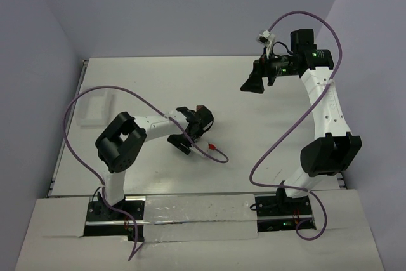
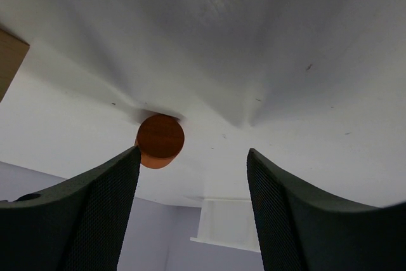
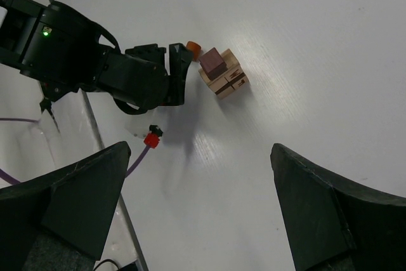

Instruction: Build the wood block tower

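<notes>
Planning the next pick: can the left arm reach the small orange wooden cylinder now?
Probably yes: the left gripper is open and the orange wooden cylinder sits just off one fingertip, unobstructed.

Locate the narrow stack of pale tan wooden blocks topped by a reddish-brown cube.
In the right wrist view, the stack stands upper centre on the white table, just ahead of the left arm's tool, an orange cylinder beside it.

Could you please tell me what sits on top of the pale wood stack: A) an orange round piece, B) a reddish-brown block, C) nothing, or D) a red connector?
B: the right wrist view shows a reddish-brown block capping the tower, with the orange round piece off to its side.
</notes>
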Robot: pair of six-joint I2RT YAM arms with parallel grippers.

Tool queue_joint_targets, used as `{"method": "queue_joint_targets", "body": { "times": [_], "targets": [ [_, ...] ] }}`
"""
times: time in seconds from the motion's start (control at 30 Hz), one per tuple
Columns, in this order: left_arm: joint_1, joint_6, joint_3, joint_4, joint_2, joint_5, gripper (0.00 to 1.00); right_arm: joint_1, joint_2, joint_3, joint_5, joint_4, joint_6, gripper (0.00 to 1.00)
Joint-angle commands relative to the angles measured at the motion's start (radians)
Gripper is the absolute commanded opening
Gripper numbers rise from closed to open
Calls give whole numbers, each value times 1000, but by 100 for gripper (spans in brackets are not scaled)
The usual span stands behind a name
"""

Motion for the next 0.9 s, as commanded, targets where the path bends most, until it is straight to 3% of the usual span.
{"method": "queue_joint_targets", "body": {
  "times": [0.0, 0.37, 0.87],
  "targets": [
    [-5, -3, 30, 36, 21, -31, 74, -4, -32, 5, -28, -25, -22, 100],
    [-5, 16, 24, 68, 54, -60, 71, -6, -26, 4, -36, -48, -43, 100],
    [-4, 68, -28, 143, 53, -88, 51, -6, -18, 2, -36, -60, -54, 100]
  ]
}}
